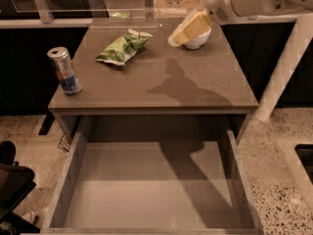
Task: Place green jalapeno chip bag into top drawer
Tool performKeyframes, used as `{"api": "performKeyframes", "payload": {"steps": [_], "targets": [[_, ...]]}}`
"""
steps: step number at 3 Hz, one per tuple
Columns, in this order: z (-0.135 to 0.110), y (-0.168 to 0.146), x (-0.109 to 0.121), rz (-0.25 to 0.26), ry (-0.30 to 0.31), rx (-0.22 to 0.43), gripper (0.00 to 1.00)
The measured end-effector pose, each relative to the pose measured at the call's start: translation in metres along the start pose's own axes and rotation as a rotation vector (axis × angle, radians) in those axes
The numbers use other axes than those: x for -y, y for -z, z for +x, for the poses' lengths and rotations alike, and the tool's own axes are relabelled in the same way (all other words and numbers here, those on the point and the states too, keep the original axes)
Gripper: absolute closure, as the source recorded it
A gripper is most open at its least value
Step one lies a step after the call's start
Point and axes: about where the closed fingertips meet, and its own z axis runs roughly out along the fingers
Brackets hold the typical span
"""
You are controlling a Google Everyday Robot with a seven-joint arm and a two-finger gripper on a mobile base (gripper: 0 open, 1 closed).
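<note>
one green jalapeno chip bag [121, 49] on surface [195, 87]; top drawer [146, 190] open; pincer [176, 38] by white bowl [199, 41], fully open.

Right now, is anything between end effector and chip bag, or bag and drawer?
Nothing visible: bare tabletop separates the end effector, at the white bowl, from the green jalapeno chip bag; the top drawer is open.

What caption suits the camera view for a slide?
Pincer above the bowl at the table's far edge, chip bag beside it, can near the corner, drawer open below.
</note>
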Motion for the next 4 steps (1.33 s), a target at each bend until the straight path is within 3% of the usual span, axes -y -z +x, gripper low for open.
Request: {"api": "performKeyframes", "payload": {"steps": [2, 4], "targets": [[-0.008, -0.109, -0.005, -0.051, 0.094, 0.006, 0.00], [-0.016, -0.167, -0.024, -0.074, 0.123, 0.035, 0.00]]}}
